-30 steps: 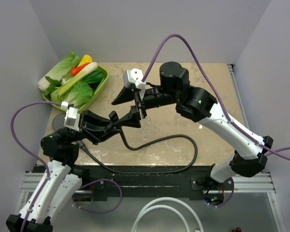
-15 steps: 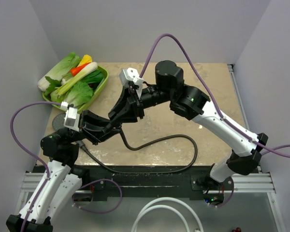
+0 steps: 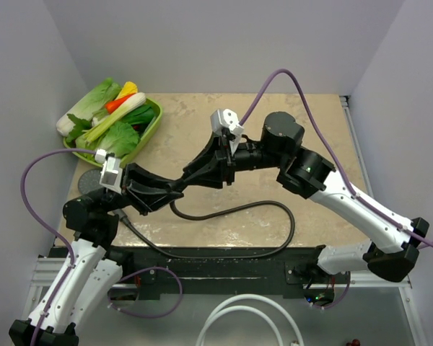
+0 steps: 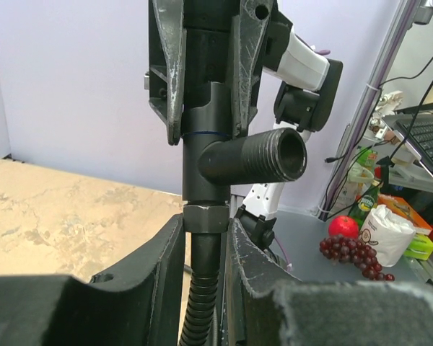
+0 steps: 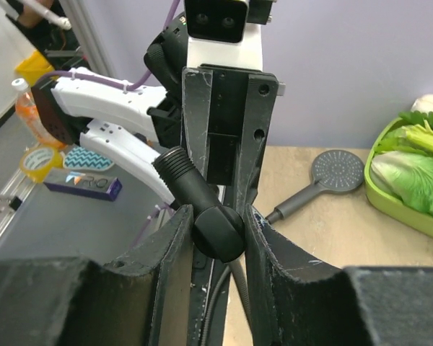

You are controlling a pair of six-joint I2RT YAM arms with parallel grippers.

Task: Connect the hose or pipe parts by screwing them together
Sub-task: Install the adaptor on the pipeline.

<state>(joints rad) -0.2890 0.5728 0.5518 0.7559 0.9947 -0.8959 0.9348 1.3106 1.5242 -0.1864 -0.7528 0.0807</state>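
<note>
Progress looked to be about midway, judged from how the parts sat. The black T-fitting point(image 4: 206, 148) was held off the table between the two arms. The right gripper point(image 3: 200, 171) was clamped from the side on the fitting's upper stem, its fingers pressed against both sides. The left gripper point(image 3: 161, 190) was narrowed on the dark-brown hose point(image 3: 234, 210) directly below the fitting, just under the end nut point(image 4: 204, 217). That nut sat touching the fitting's lower port and in line with it, so this joint was at least started. Whether the thread was run fully home could not be told, and some turning of the fitting against the held hose likely remained. The fitting's threaded side port point(image 4: 274, 155) stood bare, with nothing screwed onto it. From the fitting the hose dropped, looped away on the right arm's side and ran back under the left arm. The grey shower head point(image 5: 337, 169) lay flat well apart from the fitting, on the left arm's side. The hose's far end was already joined to its handle.
</note>
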